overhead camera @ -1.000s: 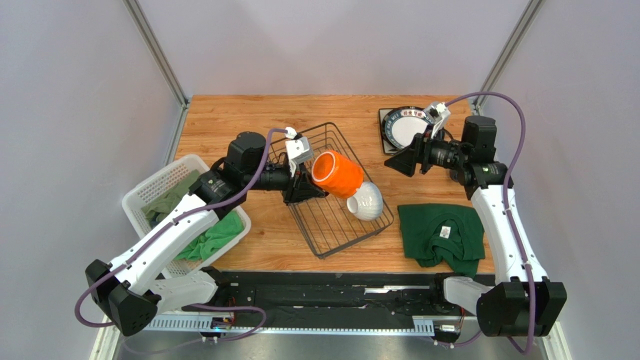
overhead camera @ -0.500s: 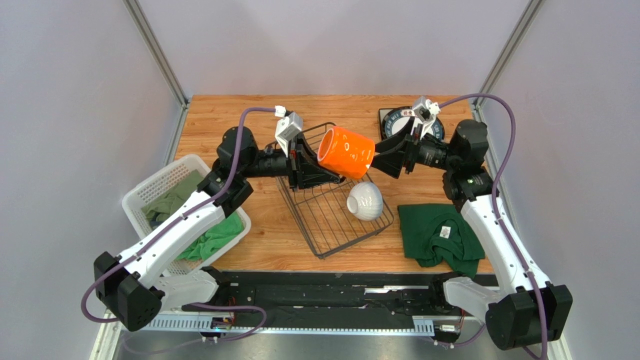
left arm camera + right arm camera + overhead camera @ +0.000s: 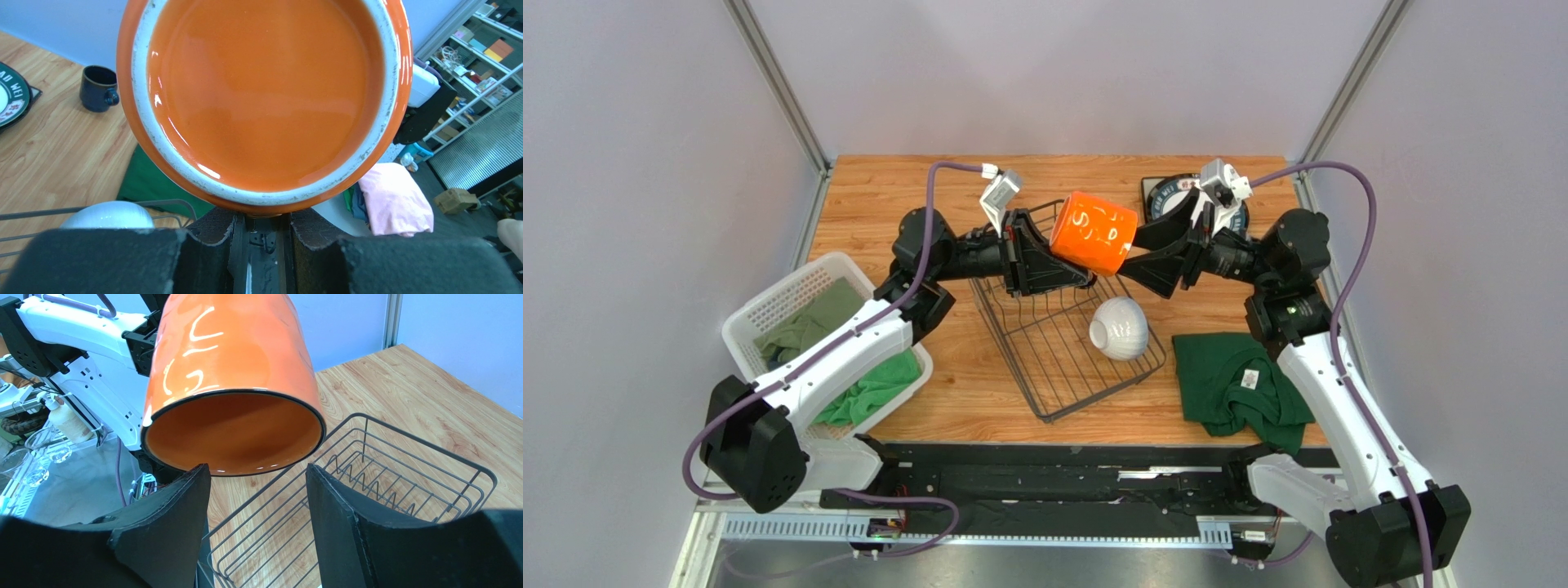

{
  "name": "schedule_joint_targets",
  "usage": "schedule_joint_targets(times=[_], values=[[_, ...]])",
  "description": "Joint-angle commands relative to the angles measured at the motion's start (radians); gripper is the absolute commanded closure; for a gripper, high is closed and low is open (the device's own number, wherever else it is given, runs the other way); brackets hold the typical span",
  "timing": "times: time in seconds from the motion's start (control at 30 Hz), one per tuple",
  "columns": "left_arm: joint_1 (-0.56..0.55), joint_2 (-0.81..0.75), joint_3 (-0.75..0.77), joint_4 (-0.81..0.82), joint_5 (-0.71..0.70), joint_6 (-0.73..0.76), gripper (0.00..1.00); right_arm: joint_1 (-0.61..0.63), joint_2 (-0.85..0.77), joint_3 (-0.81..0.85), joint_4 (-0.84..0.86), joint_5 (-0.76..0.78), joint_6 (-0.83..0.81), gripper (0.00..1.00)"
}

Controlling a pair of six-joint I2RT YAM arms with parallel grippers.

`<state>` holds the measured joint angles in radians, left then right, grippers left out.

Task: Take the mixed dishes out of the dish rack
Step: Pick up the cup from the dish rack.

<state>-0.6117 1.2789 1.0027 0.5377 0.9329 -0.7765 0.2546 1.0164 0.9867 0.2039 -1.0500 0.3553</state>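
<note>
Glossy orange mug (image 3: 1095, 232) with a dark rim hangs sideways over the black wire dish rack (image 3: 1063, 368). The left gripper (image 3: 258, 226) is clamped on its handle, and the right gripper (image 3: 258, 474) is spread apart at its mouth.

I find the mug (image 3: 1095, 233) held above the far end of the dish rack (image 3: 1063, 368), between the left gripper (image 3: 1051, 254) and the right gripper (image 3: 1145, 262). The bowl (image 3: 1118, 328) lies in the rack, right side. The basket (image 3: 756, 321) stands left of the rack, the cloth (image 3: 1241, 382) right of it, and the plates (image 3: 1163, 196) behind the cloth.
</note>
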Motion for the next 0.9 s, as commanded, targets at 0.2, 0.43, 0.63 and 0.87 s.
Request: schedule_joint_targets(times=[0.2,0.43,0.63,0.87], values=[[0.004,-0.009,-0.016,0.237,0.021,-0.084,1.0,0.017,0.047,0.032,0.109,0.048,0.005,0.38],[0.004,-0.004,-0.049,0.286,0.024,-0.115,1.0,0.018,0.08,0.064,0.115,0.05,-0.001,0.38],[0.004,0.008,-0.076,0.35,0.011,-0.148,1.0,0.031,0.106,0.089,0.124,0.05,0.002,0.41],[0.004,0.036,-0.095,0.429,-0.006,-0.201,1.0,0.055,0.139,0.096,0.195,0.065,0.042,0.5]])
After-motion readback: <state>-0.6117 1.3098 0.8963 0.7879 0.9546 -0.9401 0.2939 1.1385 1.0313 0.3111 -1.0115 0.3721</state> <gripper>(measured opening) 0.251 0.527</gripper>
